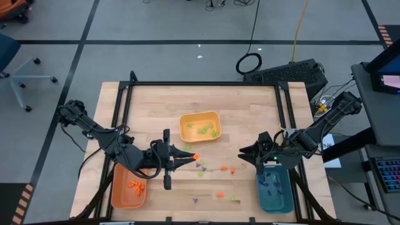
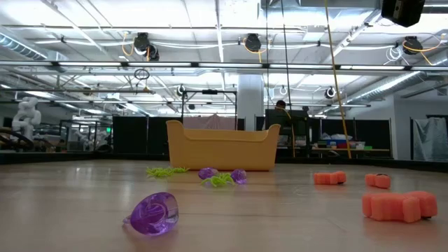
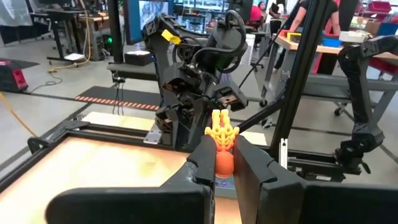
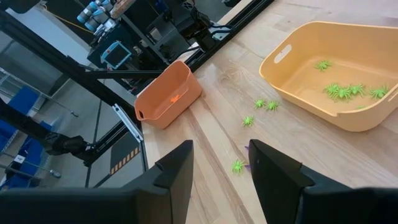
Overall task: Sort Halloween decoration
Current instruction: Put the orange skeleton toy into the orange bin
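Purple ring piece [image 2: 152, 213] nearest the low camera on table [image 1: 156, 106]. Left claw [image 1: 192, 156] above table, right of orange tray [image 1: 128, 187], pinching orange piece [image 3: 221, 134]. Loose pieces between claws. Right claw [image 1: 242, 153] part-open, empty, by teal tray [image 1: 275, 190].

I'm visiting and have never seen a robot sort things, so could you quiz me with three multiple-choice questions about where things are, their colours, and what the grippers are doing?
1. Where does the yellow tray sit?
A. mid-table, between the arms
B. by the left arm
C. off the table

2. What colour are the pieces in the teal tray?
A. orange
B. purple
C. light green

3. What is the left gripper doing?
A. hanging open and empty
B. resting in a tray
C. shut on an orange decoration piece

Answers: 1 A, the high view shows it centred between the orange tray and the teal one. 2 B, purple pieces lie inside. 3 C, the left wrist view shows the piece pinched between its fingers.
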### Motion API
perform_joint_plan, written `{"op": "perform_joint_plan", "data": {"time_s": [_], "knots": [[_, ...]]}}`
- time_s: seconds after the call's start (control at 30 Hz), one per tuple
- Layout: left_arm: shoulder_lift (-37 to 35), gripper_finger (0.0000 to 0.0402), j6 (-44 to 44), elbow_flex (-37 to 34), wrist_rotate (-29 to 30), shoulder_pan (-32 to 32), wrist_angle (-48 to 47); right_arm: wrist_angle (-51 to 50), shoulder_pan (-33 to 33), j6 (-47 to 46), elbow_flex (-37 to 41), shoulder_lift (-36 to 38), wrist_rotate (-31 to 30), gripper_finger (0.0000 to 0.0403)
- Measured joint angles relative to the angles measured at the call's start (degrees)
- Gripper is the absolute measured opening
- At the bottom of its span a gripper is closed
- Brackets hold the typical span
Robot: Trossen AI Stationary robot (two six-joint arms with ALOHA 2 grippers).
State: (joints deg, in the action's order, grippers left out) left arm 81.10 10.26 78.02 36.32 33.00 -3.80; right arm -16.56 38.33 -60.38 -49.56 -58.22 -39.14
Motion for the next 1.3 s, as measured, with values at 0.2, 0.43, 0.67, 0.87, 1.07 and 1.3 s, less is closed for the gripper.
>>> {"op": "perform_joint_plan", "data": {"time_s": [0.2,0.43,0.67,0.87,1.07,1.3], "knots": [[0.0,0.0027,0.2,0.0,0.0,0.2,-2.5,0.0,0.0,0.0,0.0,0.0,0.0,0.0141],[0.0,0.0027,8.9,0.0,-2.7,2.1,-15.3,0.0,0.0,-0.4,0.0,0.0,0.0,0.0141],[-0.7,0.0027,21.6,0.0,-8.7,5.3,-29.8,0.0,0.0,-0.4,0.0,0.0,0.0,0.0141],[-1.3,0.0027,32.9,0.0,-15.1,8.0,-46.8,-0.2,-0.3,-0.2,0.0,0.0,0.0,0.0141],[-1.3,0.0027,40.5,0.0,-24.2,11.3,-64.1,-0.6,-1.1,0.2,0.0,0.0,-0.1,0.0141],[-1.3,0.0027,42.0,-2.1,-26.0,16.8,-69.8,-1.6,-1.7,0.2,0.0,0.0,-0.1,0.0141]]}}
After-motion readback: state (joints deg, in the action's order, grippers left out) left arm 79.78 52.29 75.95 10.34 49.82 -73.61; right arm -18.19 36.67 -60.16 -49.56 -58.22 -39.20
